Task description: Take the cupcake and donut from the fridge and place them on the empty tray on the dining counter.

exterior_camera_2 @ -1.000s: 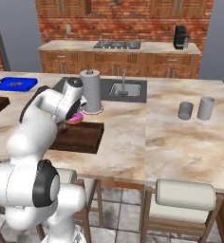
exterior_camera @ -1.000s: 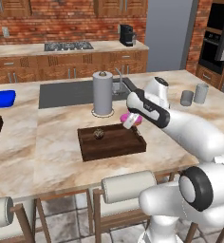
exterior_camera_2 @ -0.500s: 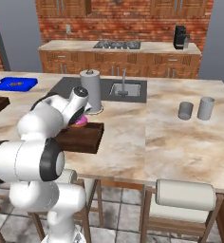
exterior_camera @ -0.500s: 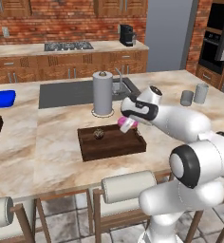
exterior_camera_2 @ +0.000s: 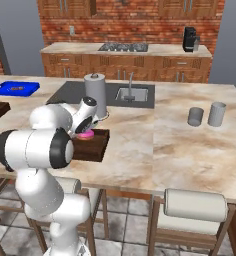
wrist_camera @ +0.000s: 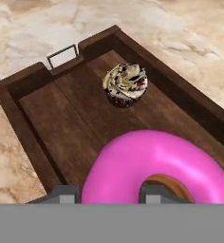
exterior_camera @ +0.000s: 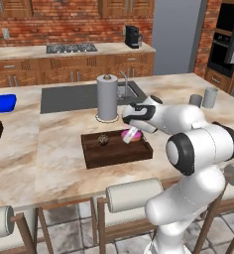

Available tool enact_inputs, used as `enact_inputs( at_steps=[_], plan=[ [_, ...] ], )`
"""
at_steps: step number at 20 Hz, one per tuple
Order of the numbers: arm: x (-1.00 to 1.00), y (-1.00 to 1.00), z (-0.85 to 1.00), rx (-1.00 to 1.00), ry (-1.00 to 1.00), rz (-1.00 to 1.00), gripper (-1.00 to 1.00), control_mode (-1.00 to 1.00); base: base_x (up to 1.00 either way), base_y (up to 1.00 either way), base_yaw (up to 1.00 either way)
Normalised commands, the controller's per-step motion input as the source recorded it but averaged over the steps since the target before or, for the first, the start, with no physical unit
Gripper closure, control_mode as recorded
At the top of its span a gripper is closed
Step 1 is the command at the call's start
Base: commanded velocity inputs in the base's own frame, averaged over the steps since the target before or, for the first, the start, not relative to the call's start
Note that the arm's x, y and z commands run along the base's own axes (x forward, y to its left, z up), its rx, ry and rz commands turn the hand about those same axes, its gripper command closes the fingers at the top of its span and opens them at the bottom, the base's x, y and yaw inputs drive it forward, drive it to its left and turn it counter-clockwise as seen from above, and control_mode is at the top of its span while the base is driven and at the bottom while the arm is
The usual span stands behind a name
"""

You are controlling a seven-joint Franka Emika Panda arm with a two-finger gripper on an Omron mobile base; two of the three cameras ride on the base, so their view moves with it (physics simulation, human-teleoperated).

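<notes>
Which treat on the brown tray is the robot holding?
The pink donut. The end effector is pinching its ring, while the little cupcake sits alone farther along the tray.

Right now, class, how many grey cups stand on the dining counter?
2. The shorter cup and the taller cup stand side by side on the dining counter, far from the tray. The arm could hide others.
</notes>
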Motion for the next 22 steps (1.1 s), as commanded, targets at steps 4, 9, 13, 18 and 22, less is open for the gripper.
enact_inputs(
  at_steps=[4, 9, 13, 18, 22],
  plan=[
    [0.36, 0.01, -0.3, 0.0, 0.07, 0.0, 1.0, -1.0, 0.0, 0.0, 0.0],
    [0.53, 0.06, -0.25, 0.0, 0.01, 0.0, 1.0, -1.0, 0.0, 0.0, 0.0],
    [0.3, 0.02, -0.42, 0.0, 0.0, 0.0, 1.0, -1.0, 0.0, 0.0, 0.0],
    [0.17, 0.02, -0.48, 0.0, 0.0, 0.0, 1.0, -1.0, 0.0, 0.0, 0.0],
    [0.2, 0.05, -0.3, 0.0, 0.0, 0.0, -1.0, -1.0, 0.0, 0.0, 0.0]
  ],
)
